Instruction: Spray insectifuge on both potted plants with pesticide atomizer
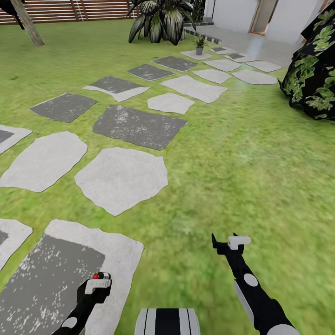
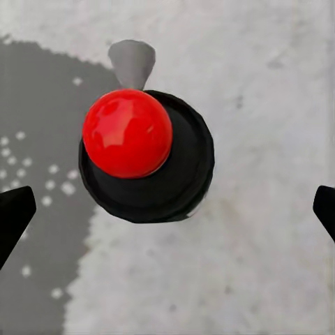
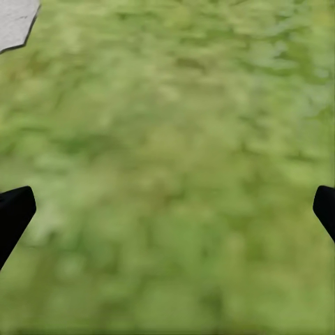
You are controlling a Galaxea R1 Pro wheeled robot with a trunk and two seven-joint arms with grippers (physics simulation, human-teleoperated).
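Because the left wrist camera looks straight down on it, I can make out just the top of what I take for the pesticide atomizer (image 2: pixel 146 157): a dark round body, a red knob and a grey spout. Its label and sides are hidden. From the head camera only a red dot (image 1: pixel 97 276) peeks over the left gripper (image 1: pixel 96 283), low at the near left above a grey-patched stepping stone (image 1: pixel 51 274). That gripper's fingers (image 2: pixel 14 209) are spread wide, the bottle between them and touching neither; I cannot tell if it stands on the stone. My right arm reaches forward at the near right, the right gripper (image 1: pixel 227 243) over bare lawn (image 1: pixel 242 158), its fingers (image 3: pixel 14 213) also spread with nothing between them. Far off, a big broad-leaved plant (image 1: pixel 163 18) is cut by the frame's top, a small plant in a pot (image 1: pixel 199 45) stands on the stones, and a dark bush (image 1: pixel 316 70) crowds the right edge. A tree trunk (image 1: pixel 28 23) and a slatted fence (image 1: pixel 70 9) close the far left.
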